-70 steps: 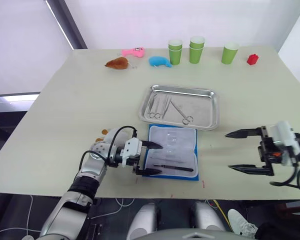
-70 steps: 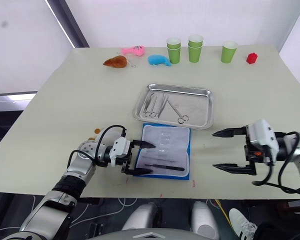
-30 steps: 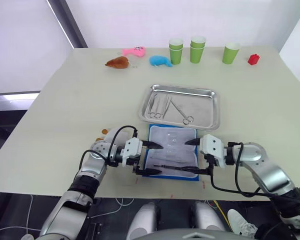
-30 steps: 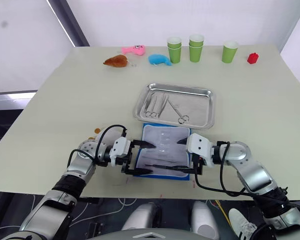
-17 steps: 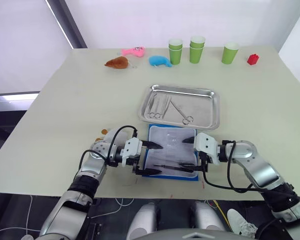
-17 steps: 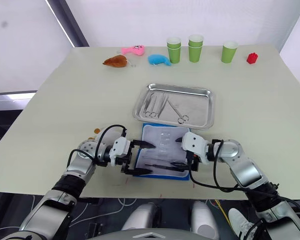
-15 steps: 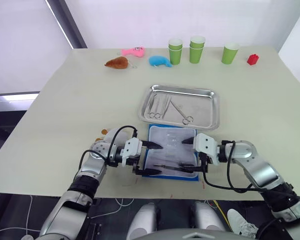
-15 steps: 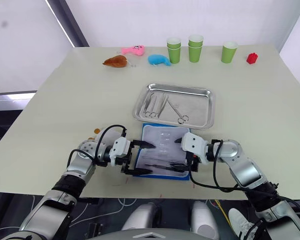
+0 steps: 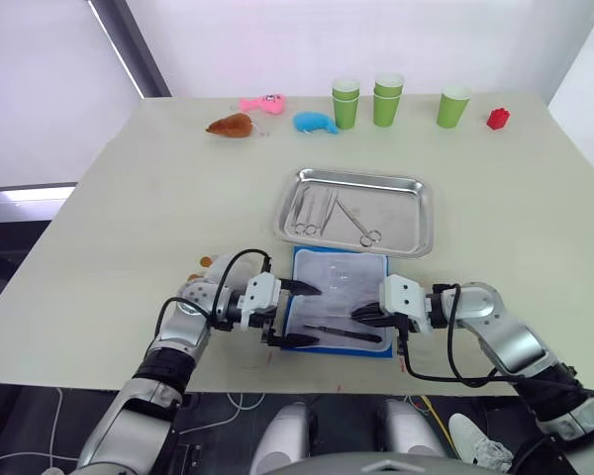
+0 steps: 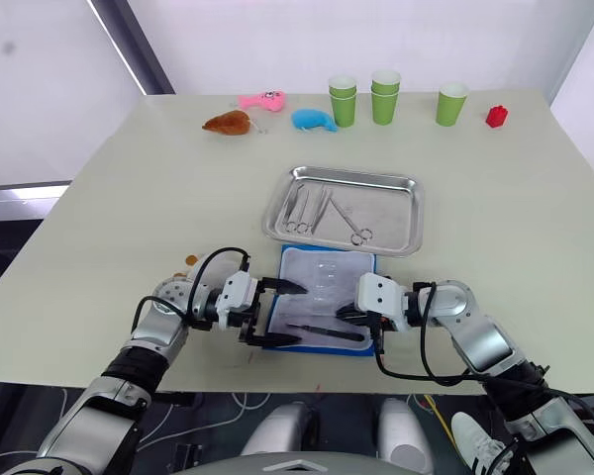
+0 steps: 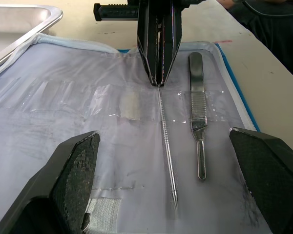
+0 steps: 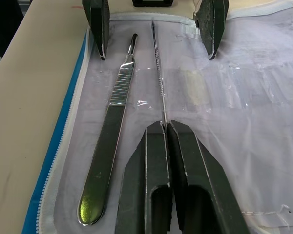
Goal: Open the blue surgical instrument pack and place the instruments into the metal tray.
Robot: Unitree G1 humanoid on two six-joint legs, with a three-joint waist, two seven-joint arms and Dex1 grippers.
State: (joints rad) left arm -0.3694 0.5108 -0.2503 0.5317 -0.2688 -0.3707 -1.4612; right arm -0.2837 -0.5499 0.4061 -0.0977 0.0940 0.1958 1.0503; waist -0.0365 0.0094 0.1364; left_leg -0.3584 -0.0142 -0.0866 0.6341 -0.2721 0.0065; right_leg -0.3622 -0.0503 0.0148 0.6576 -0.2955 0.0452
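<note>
The blue surgical instrument pack (image 9: 338, 284) lies open near the table's front edge, pale lining up. Two instruments rest on it: a flat metal handle (image 12: 110, 131) and a thin probe (image 12: 158, 73). My right gripper (image 12: 165, 127) is shut on the probe's near end, over the pack's right half. At the pack's left edge my left gripper (image 9: 309, 315) stands open, one finger toward each end of that edge, holding nothing. Just behind the pack is the metal tray (image 9: 416, 184), with several instruments (image 9: 317, 211) lying in it, including scissors (image 9: 361, 226).
Along the far edge stand two stacks of green cups (image 9: 387, 97), a single green cup, a red block (image 9: 497, 119), a blue whale toy (image 9: 315, 122), a pink toy (image 9: 261, 102) and a brown toy (image 9: 231, 126). The pack lies close to the table's front edge.
My right arm came in from the right over the pack, and its gripper went from open to shut on the thin probe. The left gripper has not moved.
</note>
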